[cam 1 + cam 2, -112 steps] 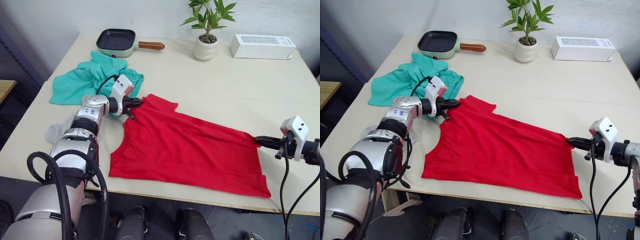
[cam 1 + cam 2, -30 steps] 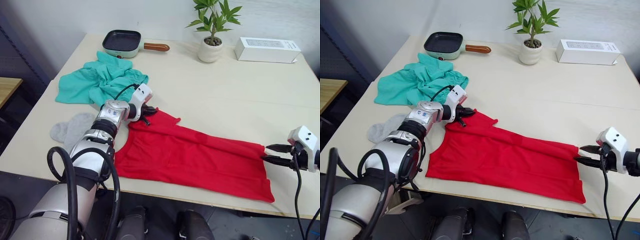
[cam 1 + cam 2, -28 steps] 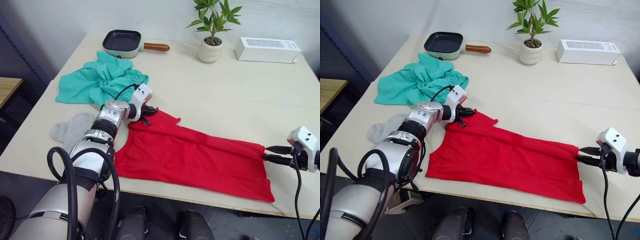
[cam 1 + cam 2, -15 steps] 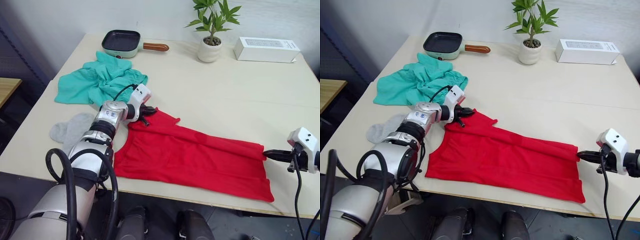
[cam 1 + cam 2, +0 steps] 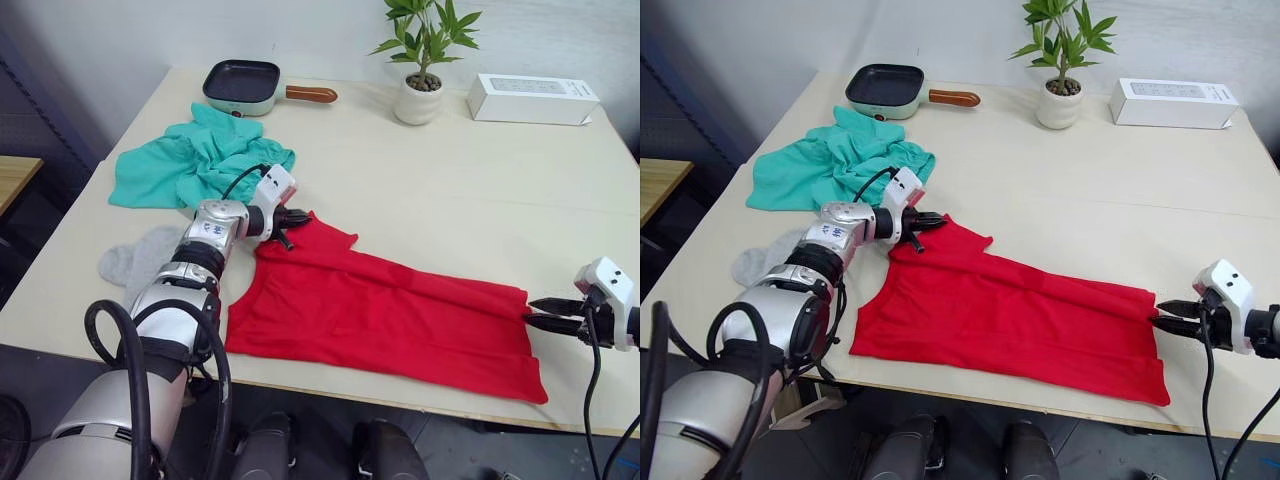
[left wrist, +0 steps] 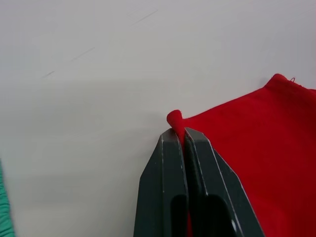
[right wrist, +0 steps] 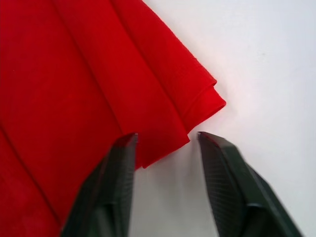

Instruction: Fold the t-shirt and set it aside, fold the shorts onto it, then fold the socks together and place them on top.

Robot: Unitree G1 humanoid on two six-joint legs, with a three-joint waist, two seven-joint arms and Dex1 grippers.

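Early days — the t-shirt (image 5: 390, 315) lies lengthwise-folded at the table's 6 o'clock edge. The left gripper (image 6: 184, 134) pinches its shoulder; the right gripper (image 7: 165, 140) is released at its hem. The shorts (image 5: 190, 165) at 10 o'clock and the socks (image 5: 135, 258) at 8 o'clock — unfolded.

One red t-shirt (image 5: 390, 315), one teal shorts (image 5: 195, 165), grey socks (image 5: 135, 262), one pan (image 5: 240, 85), one plant (image 5: 420, 75), one box (image 5: 532, 98)

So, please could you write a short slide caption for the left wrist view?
Left claw shut on a pinched corner of the red t-shirt, over the pale table.
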